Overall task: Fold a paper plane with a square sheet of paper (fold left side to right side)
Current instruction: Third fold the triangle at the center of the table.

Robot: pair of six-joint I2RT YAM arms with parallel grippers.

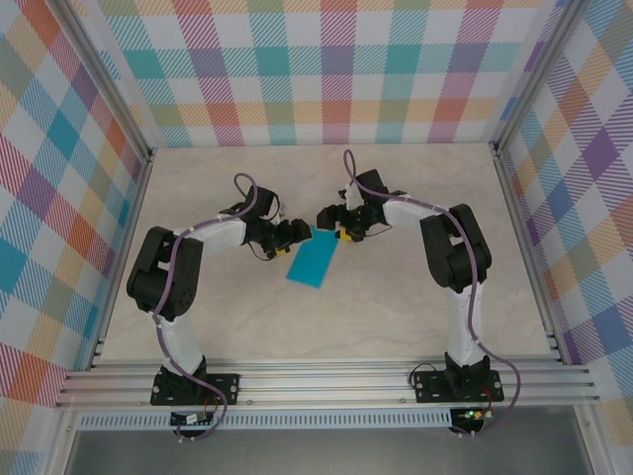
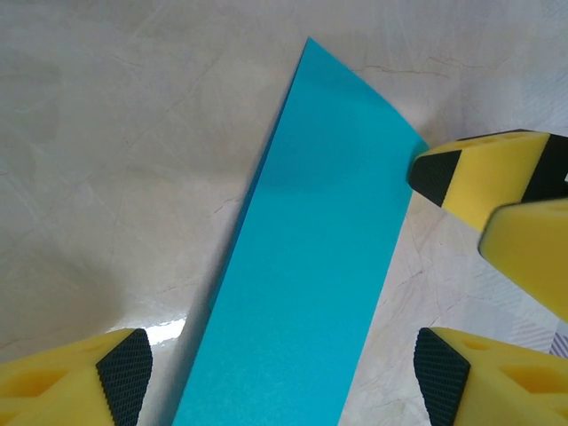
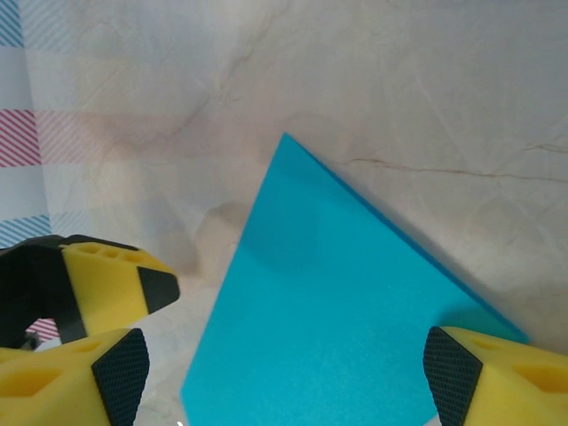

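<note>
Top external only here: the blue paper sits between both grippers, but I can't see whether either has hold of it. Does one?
Observer: No. Left wrist view: the left gripper is open, fingers either side of the square sheet of paper, clear of both long edges.
Operator: And the right?
Observer: The right gripper is open too; one pad overlaps the sheet's edge, contact unclear.
Operator: Sheet flat?
Observer: Its far edge looks slightly bowed; the rest lies on the table.

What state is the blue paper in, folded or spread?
Folded: the blue paper lies on the table as a narrow rectangle, not a full square. How many layers cannot be told.
</note>
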